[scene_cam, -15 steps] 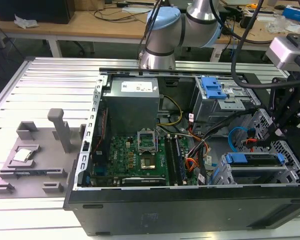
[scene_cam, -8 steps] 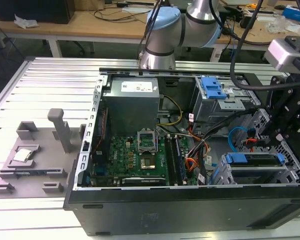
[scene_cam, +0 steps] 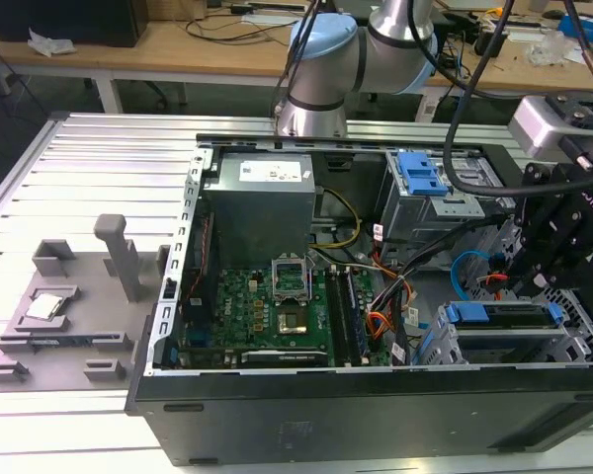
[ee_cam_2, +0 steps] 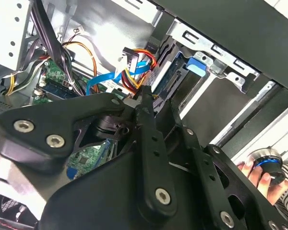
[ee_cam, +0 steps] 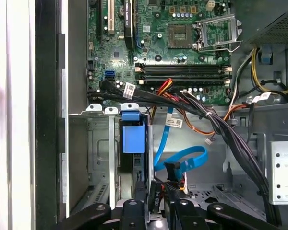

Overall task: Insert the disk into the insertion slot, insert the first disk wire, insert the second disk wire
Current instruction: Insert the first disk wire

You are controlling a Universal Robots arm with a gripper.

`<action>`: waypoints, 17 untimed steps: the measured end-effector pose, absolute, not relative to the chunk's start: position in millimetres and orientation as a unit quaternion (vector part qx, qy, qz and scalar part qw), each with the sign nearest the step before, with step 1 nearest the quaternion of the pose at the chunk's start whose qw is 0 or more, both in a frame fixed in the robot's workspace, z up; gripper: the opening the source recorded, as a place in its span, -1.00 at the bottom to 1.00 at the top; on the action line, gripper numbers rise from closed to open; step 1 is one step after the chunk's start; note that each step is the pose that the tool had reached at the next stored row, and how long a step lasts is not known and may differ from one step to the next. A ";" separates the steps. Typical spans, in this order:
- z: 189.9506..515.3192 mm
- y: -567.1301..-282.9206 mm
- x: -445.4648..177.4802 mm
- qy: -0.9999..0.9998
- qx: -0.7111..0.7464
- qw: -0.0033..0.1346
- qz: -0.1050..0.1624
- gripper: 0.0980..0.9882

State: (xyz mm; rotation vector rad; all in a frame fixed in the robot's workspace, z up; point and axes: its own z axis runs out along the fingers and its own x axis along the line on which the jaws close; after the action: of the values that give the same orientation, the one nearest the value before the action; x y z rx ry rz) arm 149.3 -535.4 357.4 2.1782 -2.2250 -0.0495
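Down in the slot point(ee_cam: 98, 153) the disk point(ee_cam: 133, 136) sits seated, blue carrier showing. Gripper point(ee_cam: 154, 189) is still part open at what looks like a black plug point(ee_cam: 153, 199). Reckon the plug's stiff with fragile contacts and the wires point(ee_cam_2: 134, 72) floppy, so grab the plug body, not the wires.

Robotics lab/workshop: slotted alu. table point(scene_cam: 99, 158), wooden benches point(scene_cam: 178, 44) w/ cables point(scene_cam: 239, 27) behind, opened PC case point(scene_cam: 277, 415), robot arm point(scene_cam: 326, 59) at table.

Exterior view overlooks case point(scene_cam: 376, 415); wrist views close inside.
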 end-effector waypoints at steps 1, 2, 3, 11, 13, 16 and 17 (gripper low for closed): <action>356.6 -535.4 149.3 -0.714 0.699 0.014 -0.015 -0.54; 356.5 -535.4 149.3 -0.714 0.699 0.014 -0.015 -0.54; 356.5 -535.5 149.3 -0.714 0.699 0.014 -0.015 -0.54; 356.4 -535.4 149.3 -0.714 0.699 0.014 -0.015 -0.81; 356.2 -536.3 149.4 -0.714 0.699 0.014 -0.016 -0.81; 353.0 -540.8 153.8 -0.714 0.699 0.015 -0.016 -0.81; 349.3 -541.3 157.7 -0.714 0.699 0.015 -0.016 -0.81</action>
State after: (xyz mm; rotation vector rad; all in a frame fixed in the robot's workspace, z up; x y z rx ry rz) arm 157.7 -541.3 349.3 2.1765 -2.2231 -0.0503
